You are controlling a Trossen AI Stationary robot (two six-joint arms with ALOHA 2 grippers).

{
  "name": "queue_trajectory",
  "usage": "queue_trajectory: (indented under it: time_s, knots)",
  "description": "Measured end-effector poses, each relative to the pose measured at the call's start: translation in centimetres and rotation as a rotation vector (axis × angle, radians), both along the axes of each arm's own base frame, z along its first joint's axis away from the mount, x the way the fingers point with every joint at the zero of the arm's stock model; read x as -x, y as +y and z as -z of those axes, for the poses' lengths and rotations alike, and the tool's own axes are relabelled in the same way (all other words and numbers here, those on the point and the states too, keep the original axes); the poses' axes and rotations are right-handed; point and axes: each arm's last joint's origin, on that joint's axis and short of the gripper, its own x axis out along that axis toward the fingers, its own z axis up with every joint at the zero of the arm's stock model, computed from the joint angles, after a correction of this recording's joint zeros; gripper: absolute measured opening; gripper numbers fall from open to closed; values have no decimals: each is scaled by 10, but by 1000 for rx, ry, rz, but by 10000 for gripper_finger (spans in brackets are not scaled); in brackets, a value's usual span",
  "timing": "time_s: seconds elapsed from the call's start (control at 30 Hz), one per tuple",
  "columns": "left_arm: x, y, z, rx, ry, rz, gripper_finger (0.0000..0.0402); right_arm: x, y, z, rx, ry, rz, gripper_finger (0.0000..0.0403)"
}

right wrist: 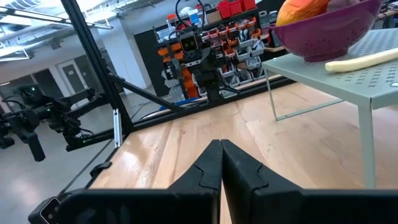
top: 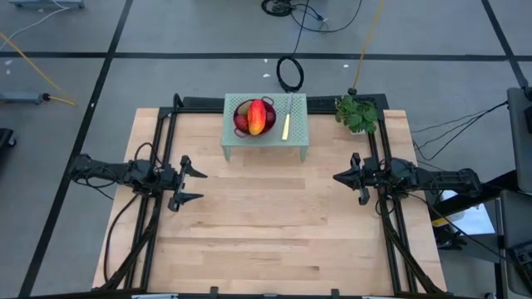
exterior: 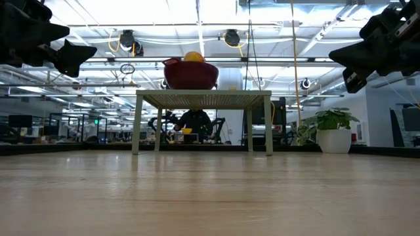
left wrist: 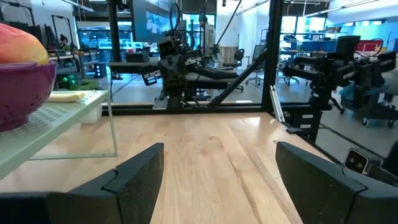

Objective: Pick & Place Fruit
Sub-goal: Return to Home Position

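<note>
Table [top: 266, 241] w/ shelf [top: 298, 143] at far edge. L gripper [top: 200, 185] at left side, fingers apart, empty; R gripper [top: 337, 178] at right side, fingers together, empty; both well apart from shelf. Bowl [exterior: 190, 77] on shelf holds fruit [top: 258, 118], heaped above rim; knife [top: 287, 126] just beside. Risk prob. low: a stray arm swing jolting shelf could spill fruit.
</note>
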Motion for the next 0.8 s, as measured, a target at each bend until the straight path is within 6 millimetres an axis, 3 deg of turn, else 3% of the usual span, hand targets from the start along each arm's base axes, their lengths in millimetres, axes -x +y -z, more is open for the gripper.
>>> queue_trajectory:
  time_s: [0.8]
  knots:
    - [0, 0, -1, 2, -8, 0, 310, 0, 0, 0, 0, -1, 1, 4]
